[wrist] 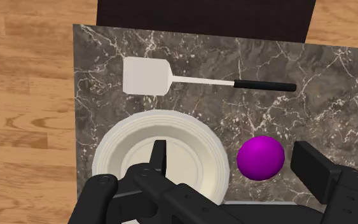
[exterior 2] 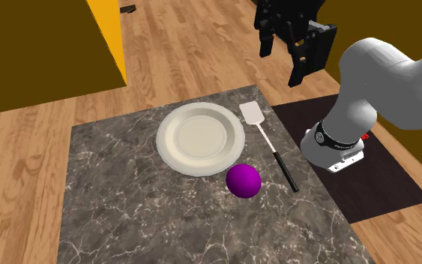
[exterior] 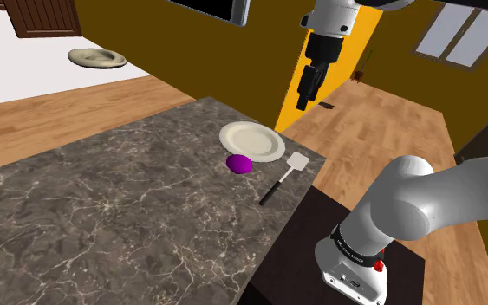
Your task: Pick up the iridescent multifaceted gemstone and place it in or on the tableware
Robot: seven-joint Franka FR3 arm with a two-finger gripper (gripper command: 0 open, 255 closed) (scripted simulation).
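- Our gripper (wrist: 229, 153) hangs high over the table (wrist: 336, 95), fingers (wrist: 158, 158) spread wide apart and clasping nothing.
- In the wrist view we see the gem (wrist: 261, 157) far below, in the gap between the two fingers and closer to one of them. Nothing touches it.
- In the shoulder view the gripper (exterior: 304, 97) is well above the gem (exterior: 239, 163) and off to that view's right, past the plate (exterior: 226, 137).
- In the second exterior view the gripper (exterior 2: 280, 61) floats beyond the table's (exterior 2: 127, 217) far edge, well apart from the gem (exterior 2: 243, 181).
- The gem looks to us like a plain purple ball. It rests on the dark marbled tabletop (exterior: 103, 199), just beside the plate's rim (wrist: 107, 143), with a thin strip of stone between them.
- The plate (exterior 2: 164, 139) is off-white and has nothing on it.
- A spatula (wrist: 203, 81) lies flat next to the plate on the stand's side. Its white blade is near the rim and its black handle runs past the gem without touching it.
- We also see the spatula from the shoulder (exterior: 281, 178) and from the second exterior view (exterior 2: 269, 142).
- Further out is the dark stand (exterior 2: 396, 187), carrying the arm's base (exterior 2: 335, 146).
- Around it all we see a wood floor (exterior 2: 22, 165) and ochre walls (exterior: 172, 52).
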